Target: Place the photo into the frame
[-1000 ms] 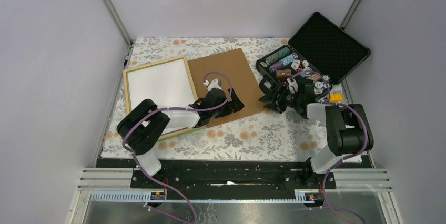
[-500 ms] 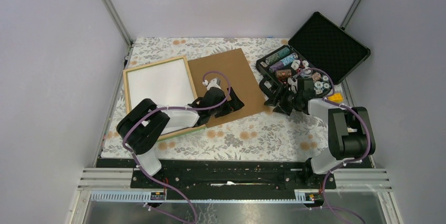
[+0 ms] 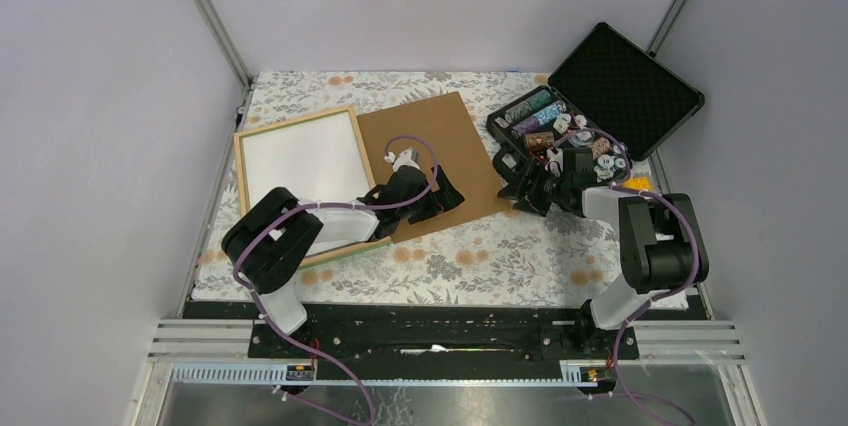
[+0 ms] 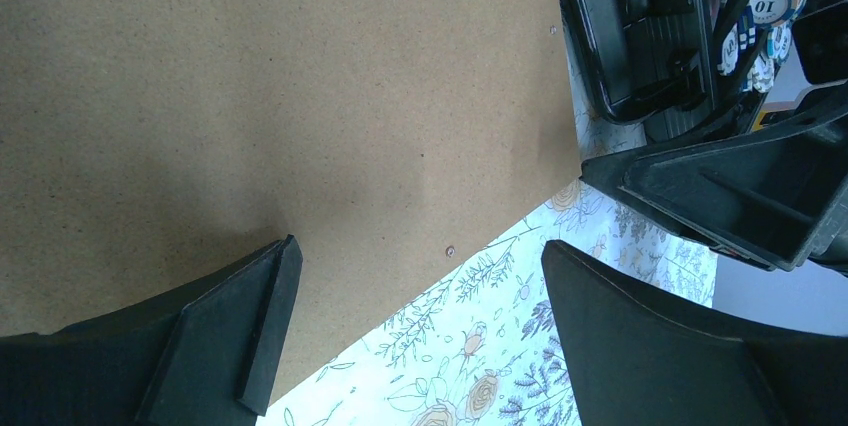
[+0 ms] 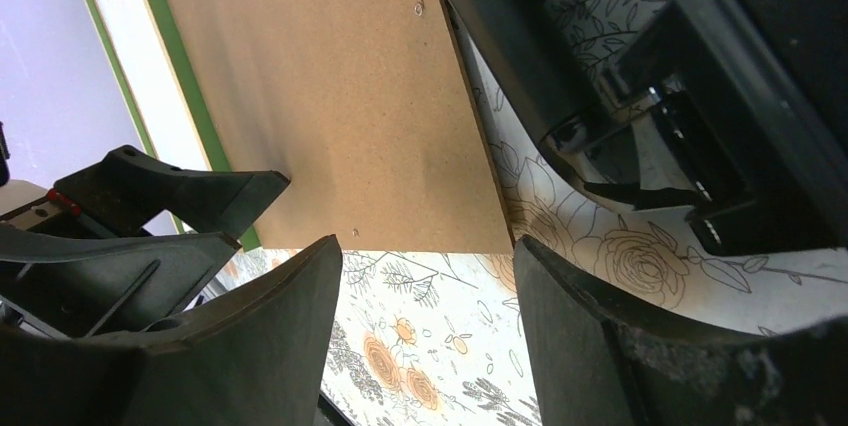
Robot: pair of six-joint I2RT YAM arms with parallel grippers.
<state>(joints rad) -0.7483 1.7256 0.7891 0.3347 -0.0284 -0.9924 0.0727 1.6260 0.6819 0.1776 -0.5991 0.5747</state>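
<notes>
Photo white-side up in frame, beside open left pincer

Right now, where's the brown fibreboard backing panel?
In the top view, the brown fibreboard backing panel lies flat mid-table, right beside the light wood picture frame on its left, black hinged chip case to its right.

1. The backing panel is brown fibreboard, matt, with a fine speckled grain.
2. The frame has a rim of light wood, and its outer side edge is smooth green.
3. The photo shows plain white matt paper.
4. The surface is covered by a matt cloth printed with flowers.
5. The left gripper and the right gripper have jaws of black matt plastic.
6. The case is black, and its lid seems lined with dimpled foam.
</notes>
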